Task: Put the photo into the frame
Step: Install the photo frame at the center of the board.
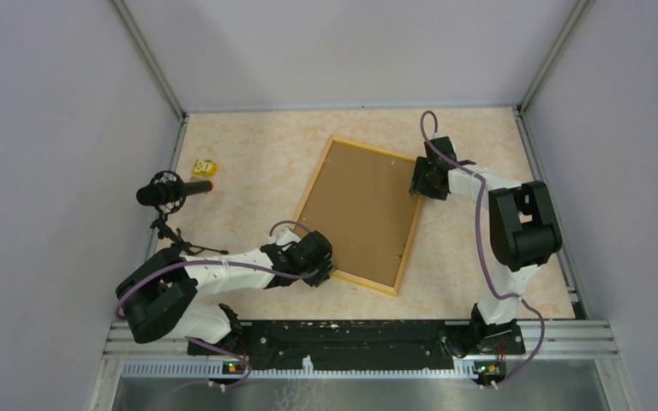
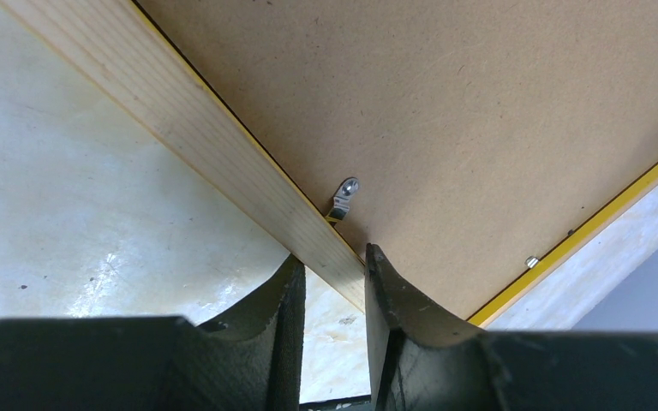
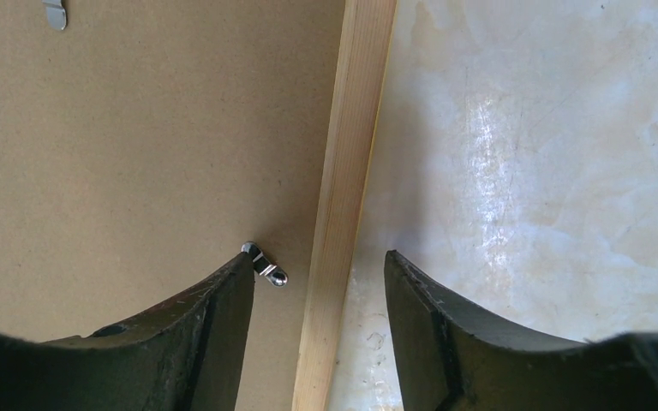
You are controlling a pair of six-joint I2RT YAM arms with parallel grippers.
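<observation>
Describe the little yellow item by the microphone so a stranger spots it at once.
From the frame lying back-up mid-table, look left to the black microphone. Just beyond its red tip sits the little yellow item, tiny beside both, bright yellow against their brown and black.

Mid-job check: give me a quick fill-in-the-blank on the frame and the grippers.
The frame lies with its brown backing board facing ___. The right gripper stands ___, straddling the frame's wooden border. In the top view, the microphone stands to the frame's ___.
Missing: up; open; left.
</observation>
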